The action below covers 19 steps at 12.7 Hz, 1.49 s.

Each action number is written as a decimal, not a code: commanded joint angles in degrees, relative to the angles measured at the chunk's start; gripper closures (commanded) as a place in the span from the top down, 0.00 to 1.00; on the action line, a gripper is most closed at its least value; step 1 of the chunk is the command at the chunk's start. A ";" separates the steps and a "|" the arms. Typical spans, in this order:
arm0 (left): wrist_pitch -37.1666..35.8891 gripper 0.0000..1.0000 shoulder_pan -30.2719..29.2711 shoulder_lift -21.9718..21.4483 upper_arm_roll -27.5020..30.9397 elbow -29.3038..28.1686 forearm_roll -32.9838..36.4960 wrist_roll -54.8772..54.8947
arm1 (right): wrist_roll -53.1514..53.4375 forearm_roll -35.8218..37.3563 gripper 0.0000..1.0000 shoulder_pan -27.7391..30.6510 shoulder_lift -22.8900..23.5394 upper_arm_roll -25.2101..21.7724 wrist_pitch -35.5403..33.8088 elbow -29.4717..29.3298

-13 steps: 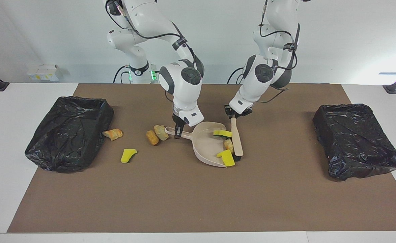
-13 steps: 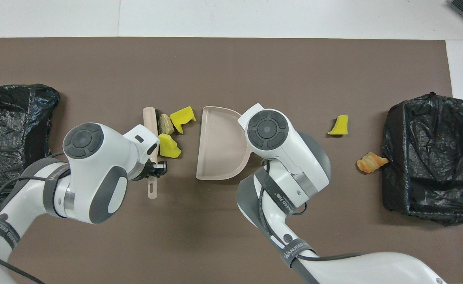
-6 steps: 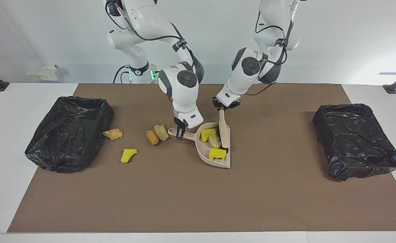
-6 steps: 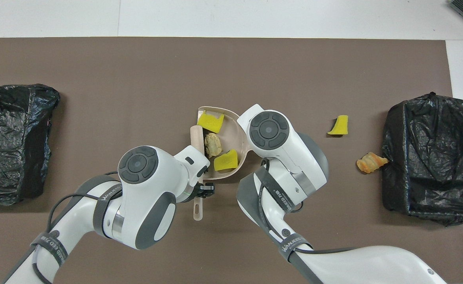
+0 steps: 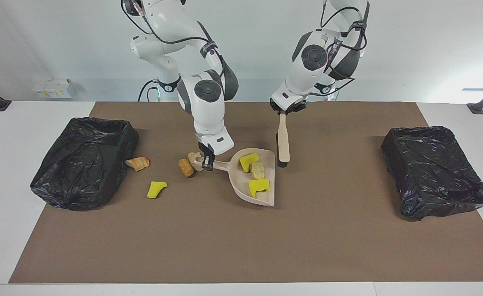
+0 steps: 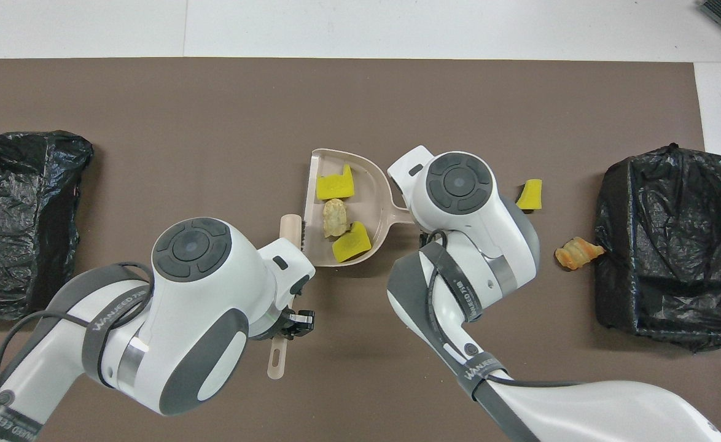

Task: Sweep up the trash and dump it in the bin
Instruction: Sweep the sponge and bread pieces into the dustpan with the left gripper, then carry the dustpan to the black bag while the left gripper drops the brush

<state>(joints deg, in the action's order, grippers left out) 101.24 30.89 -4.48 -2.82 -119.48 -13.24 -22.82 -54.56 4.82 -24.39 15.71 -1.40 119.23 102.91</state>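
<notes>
The right gripper (image 5: 207,161) is clamping the dustpan (image 5: 262,196) handle; three trash chunks (image 5: 257,170) are lying inside (four apparently outside). The left gripper (image 5: 284,112) is gripping the brush (image 5: 283,142) beside the pan.

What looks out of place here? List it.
Four trash pieces lie loose on the mat outside the dustpan: two tan lumps by its handle, a yellow chunk, and a bread-like lump against the black bin, not inside it.
</notes>
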 commanded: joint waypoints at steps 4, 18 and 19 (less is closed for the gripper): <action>-2.01 0.00 -2.95 -5.01 0.18 1.27 2.86 -8.43 | -11.42 -1.66 0.00 6.53 -2.71 0.43 -12.07 -6.65; 23.39 0.00 16.39 0.00 -1.40 -13.41 5.07 -25.60 | -45.80 4.39 0.00 37.46 -5.69 -0.27 -18.51 -9.74; 23.91 0.00 17.35 0.00 -1.40 -13.93 5.07 -26.30 | -47.38 5.54 0.00 39.84 -5.69 -0.27 -18.42 -9.92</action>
<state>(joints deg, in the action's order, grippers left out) 123.47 46.42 -3.97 -5.08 -132.27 -9.26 -47.37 -99.12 8.51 11.95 10.79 -2.46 101.01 93.14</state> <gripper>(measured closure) 0.740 0.687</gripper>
